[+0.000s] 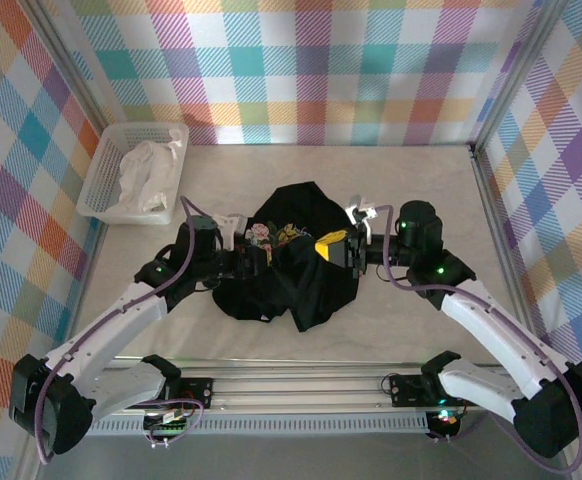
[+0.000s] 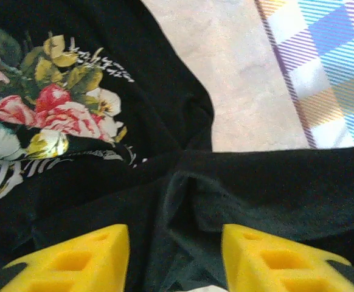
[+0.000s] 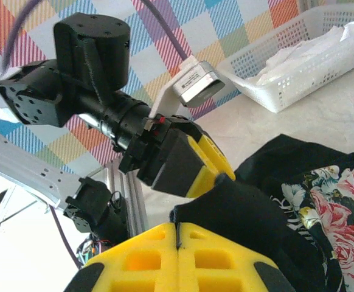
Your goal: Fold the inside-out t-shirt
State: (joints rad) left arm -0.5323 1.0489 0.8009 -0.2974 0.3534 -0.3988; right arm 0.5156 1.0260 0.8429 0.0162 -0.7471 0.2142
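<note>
The black shirt (image 1: 291,270) lies crumpled in the middle of the table (image 1: 421,190), between the two grippers. Its floral print and a line of white script face up.

The left gripper (image 2: 176,249) is raised at the shirt's left side. Its yellow fingers (image 2: 73,261) stand apart, about half open. A slack fold of black cloth lies in the gap between them, and the left wrist view does not show either pad pressing on it. From the right wrist view, one of these yellow fingers rests against the edge of the fabric.

The right gripper (image 3: 177,237) is at the shirt's right side. Its two yellow fingers (image 3: 134,261) are pressed together with only a thin seam between them. A ridge of black cloth rises directly from the fingertips and drapes off to the right, so the fingers appear clamped on a fold of the shirt. In the top view this gripper (image 1: 333,243) meets the shirt near the print.

A white basket (image 1: 101,180) holding a white cloth (image 1: 146,175) stands at the table's far left corner, well apart from the shirt.
</note>
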